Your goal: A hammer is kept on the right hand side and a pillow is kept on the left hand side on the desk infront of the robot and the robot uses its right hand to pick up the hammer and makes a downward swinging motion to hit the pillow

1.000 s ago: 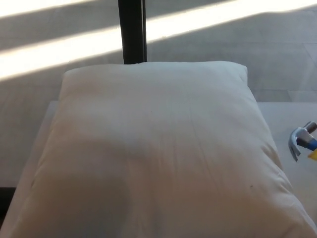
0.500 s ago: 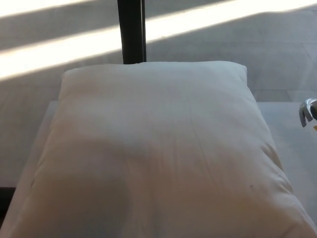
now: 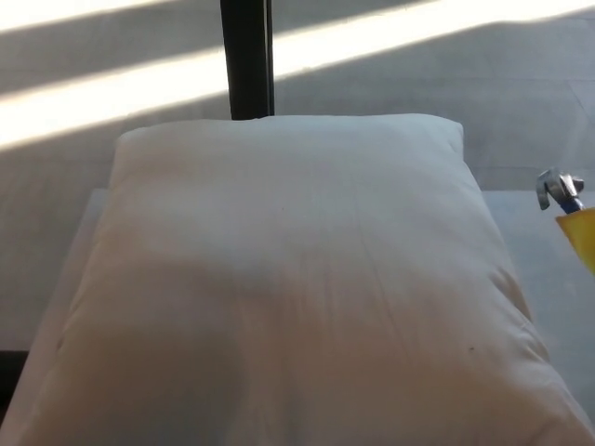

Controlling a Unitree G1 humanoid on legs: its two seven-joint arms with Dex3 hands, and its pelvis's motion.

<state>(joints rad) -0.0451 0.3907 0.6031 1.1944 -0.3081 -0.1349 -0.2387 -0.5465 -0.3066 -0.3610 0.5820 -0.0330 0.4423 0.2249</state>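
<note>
Neither hand shows in the head view, so the left one's state cannot be told; the right one holds a hammer. Metal-headed hammer with blue-and-yellow handle (image 3: 562,200) pokes in at right edge, beside large white fabric pillow (image 3: 288,288) on white desk (image 3: 548,251).

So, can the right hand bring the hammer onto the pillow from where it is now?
Probably yes. The hammer is held in the right hand at the right edge, its head beside the pillow, with nothing between them. The right hand itself is out of view.
</note>
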